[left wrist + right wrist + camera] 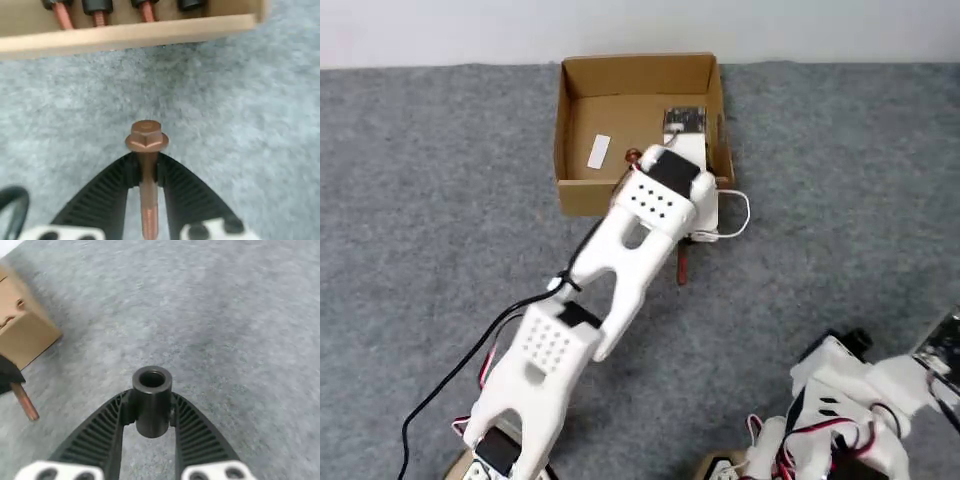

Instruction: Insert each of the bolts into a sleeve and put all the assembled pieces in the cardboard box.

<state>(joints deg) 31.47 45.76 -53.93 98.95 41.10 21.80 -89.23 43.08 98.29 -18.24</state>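
Both parts gripped, well apart, not yet mated.
Box point(561, 130) at 12 o'clock. Left gripper point(146, 172), by its near wall, clamps the bolt point(146, 142), shank along the jaws. Right gripper point(151, 415), at 4 o'clock, pinches the sleeve point(151, 400), bore open. The bolt lies toward 10 o'clock from it.
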